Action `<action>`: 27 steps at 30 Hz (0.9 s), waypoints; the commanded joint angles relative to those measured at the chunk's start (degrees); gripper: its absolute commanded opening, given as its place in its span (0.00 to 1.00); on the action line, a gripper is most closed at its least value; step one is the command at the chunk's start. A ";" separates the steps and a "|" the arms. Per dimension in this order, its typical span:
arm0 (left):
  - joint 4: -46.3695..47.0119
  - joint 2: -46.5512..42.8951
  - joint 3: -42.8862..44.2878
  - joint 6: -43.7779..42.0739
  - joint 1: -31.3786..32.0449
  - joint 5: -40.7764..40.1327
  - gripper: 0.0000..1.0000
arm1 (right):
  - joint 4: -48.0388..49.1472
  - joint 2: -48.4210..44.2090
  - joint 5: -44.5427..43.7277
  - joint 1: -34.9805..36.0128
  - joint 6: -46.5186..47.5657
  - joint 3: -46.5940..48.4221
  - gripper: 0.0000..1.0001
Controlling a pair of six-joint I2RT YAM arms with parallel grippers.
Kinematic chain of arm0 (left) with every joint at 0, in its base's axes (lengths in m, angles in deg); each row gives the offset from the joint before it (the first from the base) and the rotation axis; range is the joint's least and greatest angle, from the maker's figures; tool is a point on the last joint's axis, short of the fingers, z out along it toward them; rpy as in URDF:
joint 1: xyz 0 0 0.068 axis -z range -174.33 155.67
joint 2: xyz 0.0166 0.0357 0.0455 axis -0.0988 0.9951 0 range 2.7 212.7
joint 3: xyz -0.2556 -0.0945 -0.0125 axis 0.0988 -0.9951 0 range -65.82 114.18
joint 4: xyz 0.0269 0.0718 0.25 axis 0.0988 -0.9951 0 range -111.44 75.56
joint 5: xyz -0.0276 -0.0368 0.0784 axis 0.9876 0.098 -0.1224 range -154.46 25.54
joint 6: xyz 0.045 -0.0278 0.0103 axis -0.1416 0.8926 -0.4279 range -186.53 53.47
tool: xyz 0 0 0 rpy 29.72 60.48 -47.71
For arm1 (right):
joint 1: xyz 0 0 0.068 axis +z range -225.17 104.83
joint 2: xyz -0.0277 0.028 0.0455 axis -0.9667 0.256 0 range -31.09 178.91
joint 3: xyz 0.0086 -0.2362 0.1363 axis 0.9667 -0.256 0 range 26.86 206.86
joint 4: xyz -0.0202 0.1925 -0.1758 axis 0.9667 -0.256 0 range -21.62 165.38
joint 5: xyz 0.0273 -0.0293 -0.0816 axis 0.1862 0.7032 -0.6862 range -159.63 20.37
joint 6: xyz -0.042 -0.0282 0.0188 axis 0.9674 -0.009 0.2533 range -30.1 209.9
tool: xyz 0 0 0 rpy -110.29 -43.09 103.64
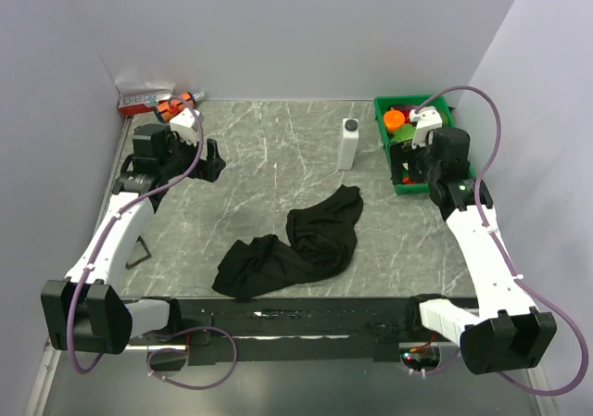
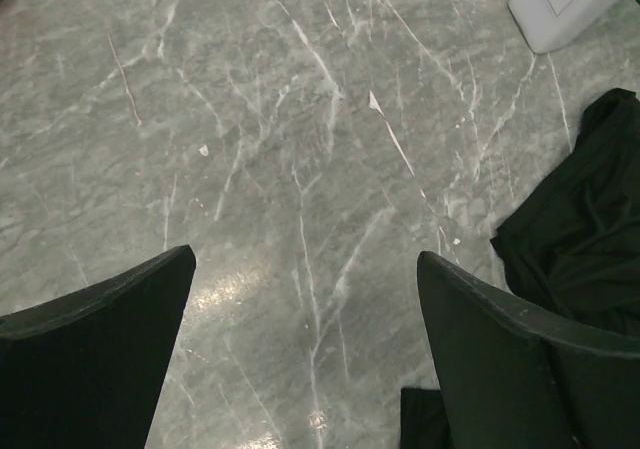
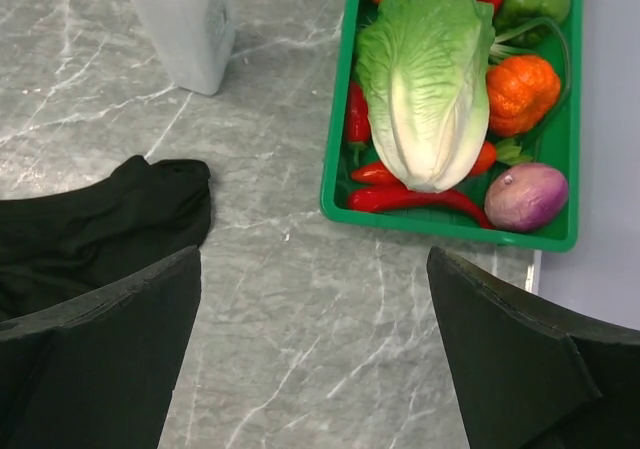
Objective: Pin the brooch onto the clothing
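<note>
The black T-shirt [image 1: 296, 245] lies crumpled on the grey marble table, near the front middle; no lettering shows. Its edge shows at the right of the left wrist view [image 2: 580, 239] and at the left of the right wrist view [image 3: 90, 229]. No brooch is visible in any view. My left gripper [image 1: 206, 159] is open and empty, above bare table at the back left [image 2: 305, 269], well left of the shirt. My right gripper [image 1: 412, 161] is open and empty, over bare table [image 3: 315, 269] between the shirt and the green tray.
A white bottle [image 1: 348, 144] stands at the back middle. A green tray [image 1: 384, 143] of toy vegetables sits at the back right, with a lettuce [image 3: 425, 79] in it. A red box and orange objects [image 1: 157, 104] lie in the back left corner. Walls enclose the table.
</note>
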 commanded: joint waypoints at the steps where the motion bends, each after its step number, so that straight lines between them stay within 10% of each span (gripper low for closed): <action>1: -1.36 -1.07 -0.24 -1.14 -0.05 2.82 0.99 | 0.49 -0.78 2.79 0.30 3.71 3.03 1.00; 6: -5.05 -0.72 -0.78 -2.81 0.30 3.52 0.99 | -9.26 -2.54 34.96 1.17 30.37 0.06 1.00; 16: -9.10 -1.68 -1.83 -4.66 0.74 1.68 0.99 | -2.32 11.25 26.11 19.27 30.18 -2.33 0.98; 27: -10.42 -6.43 -4.73 -5.19 -0.66 0.01 1.00 | -0.56 32.85 23.90 30.08 26.41 7.58 0.75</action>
